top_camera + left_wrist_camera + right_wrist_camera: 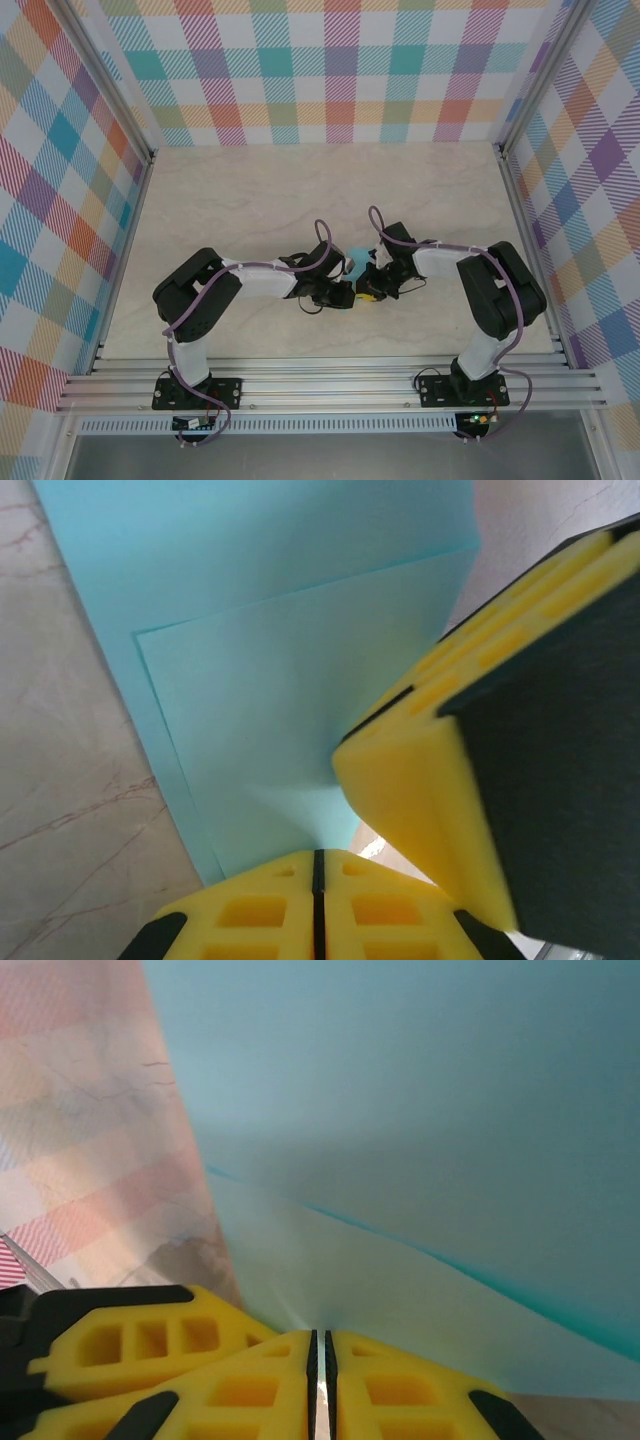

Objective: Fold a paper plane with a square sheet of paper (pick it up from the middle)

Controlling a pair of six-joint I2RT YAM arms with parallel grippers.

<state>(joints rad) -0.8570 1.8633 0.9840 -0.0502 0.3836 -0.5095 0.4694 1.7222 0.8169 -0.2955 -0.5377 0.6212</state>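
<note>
The light-blue sheet of paper point(357, 257) is lying between both arms at mid-table. It shows as flat overlapping layers with a folded edge point(280, 680), and the grippers hide its full outline. My left gripper point(318, 856) is shut on the paper's lower edge, its yellow pads pressed together. My right gripper point(320, 1336) is slightly open at the same sheet point(420, 1140), with a thin strip of paper between its pads. The two grippers sit tip to tip: left gripper point(345, 288), right gripper point(372, 285). One right finger point(440, 790) shows in the left wrist view and one left finger point(130, 1345) in the right wrist view.
The pale marble tabletop point(300, 190) stretches behind and beside the arms. Checked walls point(340, 70) close the back and both sides. An aluminium rail point(330, 385) with the arm bases runs along the near edge.
</note>
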